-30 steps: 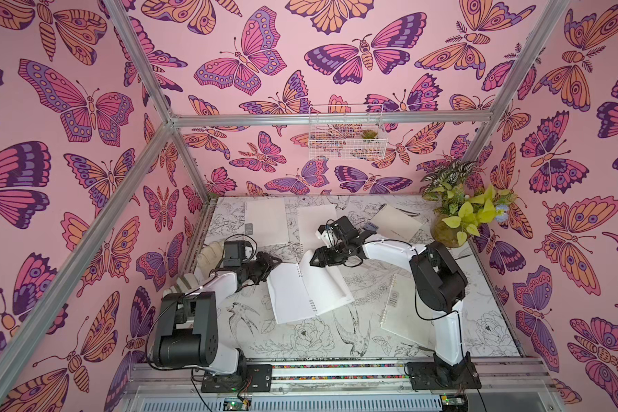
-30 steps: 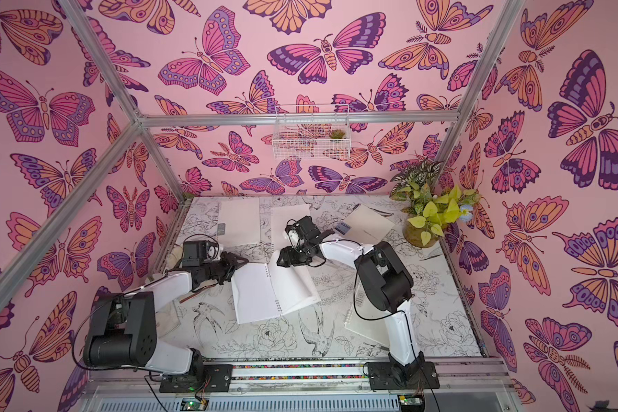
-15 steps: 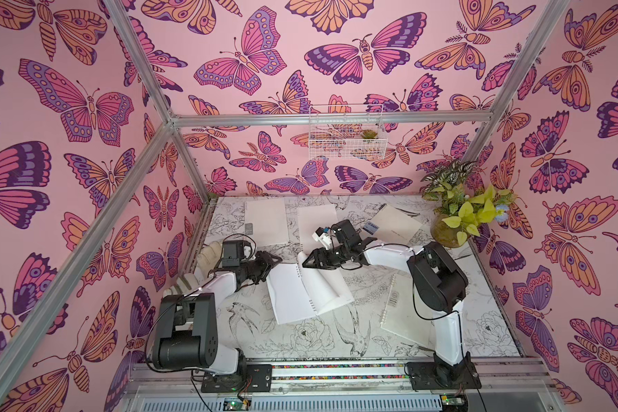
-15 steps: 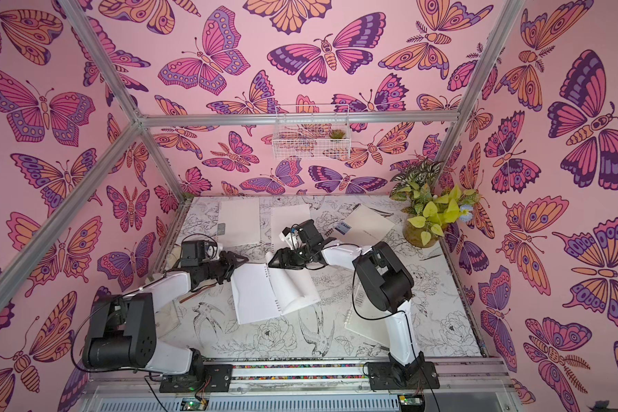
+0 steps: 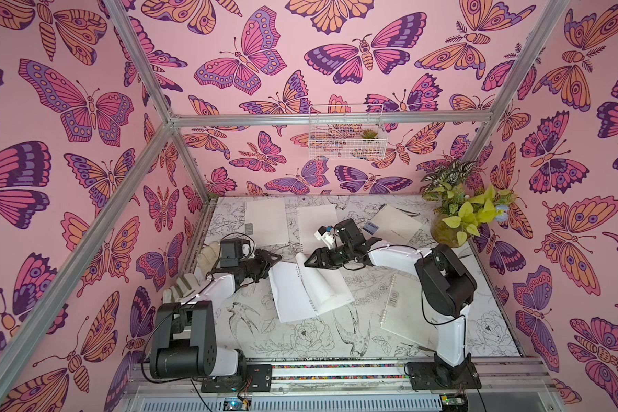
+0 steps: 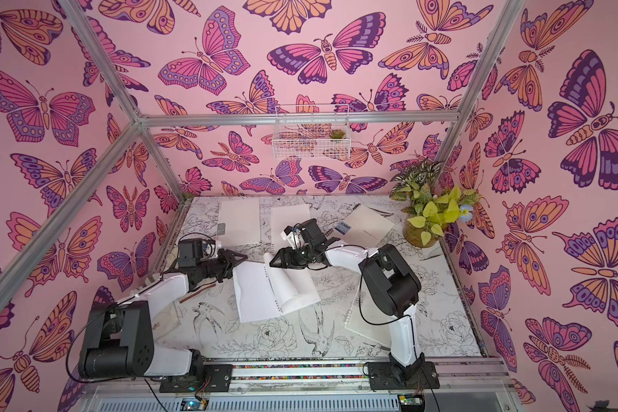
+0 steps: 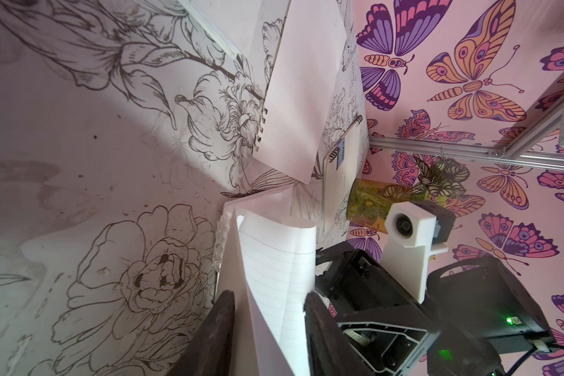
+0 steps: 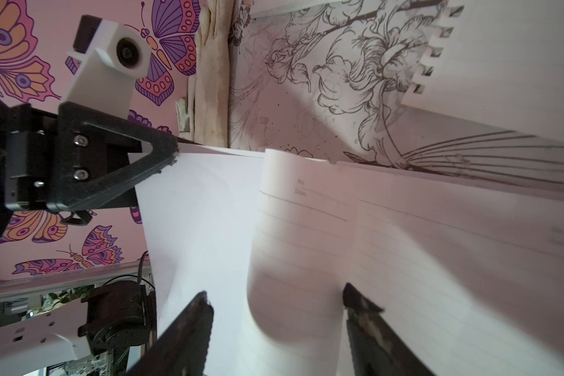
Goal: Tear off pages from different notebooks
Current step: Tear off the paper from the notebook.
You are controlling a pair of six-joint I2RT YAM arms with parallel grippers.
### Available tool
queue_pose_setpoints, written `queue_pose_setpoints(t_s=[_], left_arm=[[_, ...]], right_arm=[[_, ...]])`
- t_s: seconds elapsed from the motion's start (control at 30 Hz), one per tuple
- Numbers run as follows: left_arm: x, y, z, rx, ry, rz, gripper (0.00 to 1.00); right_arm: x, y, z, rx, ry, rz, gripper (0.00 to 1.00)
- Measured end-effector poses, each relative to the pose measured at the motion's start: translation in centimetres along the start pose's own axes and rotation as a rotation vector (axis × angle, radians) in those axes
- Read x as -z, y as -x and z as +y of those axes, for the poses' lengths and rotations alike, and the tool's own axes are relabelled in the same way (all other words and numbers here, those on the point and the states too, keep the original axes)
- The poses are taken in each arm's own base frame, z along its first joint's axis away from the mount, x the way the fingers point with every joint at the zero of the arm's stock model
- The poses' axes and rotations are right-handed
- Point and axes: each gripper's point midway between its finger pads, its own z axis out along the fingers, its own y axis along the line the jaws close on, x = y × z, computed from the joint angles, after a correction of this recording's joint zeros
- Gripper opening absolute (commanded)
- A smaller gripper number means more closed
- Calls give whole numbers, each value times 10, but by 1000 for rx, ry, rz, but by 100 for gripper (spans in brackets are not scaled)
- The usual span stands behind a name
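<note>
Work glove (image 5: 201,264): is lying crumpled against the left wall, playing no part in this.
Back-left notebook (image 5: 266,221): is lying shut at the rear of the table and looks untouched.
Left gripper (image 5: 278,257): is reaching in at the far left corner of the open notebook. Its jaws are standing partly apart with the paper's edge between them, and I can't see them clamping anything.
Open notebook (image 5: 289,296): is lying spread in the middle, between the two arms.
Lifted page (image 5: 325,285): is curling up off the right-hand leaf beside the rings. I'm judging it not yet torn free.
Right gripper (image 5: 308,263): is hovering over that curl, jaws standing wide on either side of it and gripping nothing.
Loose page (image 5: 317,224): is lying flat at the back with ragged holes along one edge, so I'm reading it as one sheet already out.
CAMP notebook (image 5: 396,226): is lying shut near the potted plant (image 5: 454,228).
Front-right notebook (image 5: 402,310): is lying shut beside the right arm.
Progress: I'm counting one page off, a second being worked, and three notebooks waiting.
</note>
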Motion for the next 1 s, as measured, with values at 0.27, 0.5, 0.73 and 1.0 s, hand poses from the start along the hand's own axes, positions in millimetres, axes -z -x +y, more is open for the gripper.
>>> queue_pose_setpoints(t_s=[0.27, 0.5, 0.73, 1.0], left_arm=[[0, 0, -4, 13, -15, 4, 29], [0, 0, -7, 14, -25, 2, 23], [1, 4, -13, 5, -35, -5, 16], [1, 7, -16, 1, -38, -7, 9]], right_arm=[[-2, -11, 0, 17, -40, 28, 75], [-4, -18, -7, 51, -131, 53, 61], [-2, -9, 0, 115, -190, 42, 29], [-14, -22, 9, 257, -285, 74, 7]])
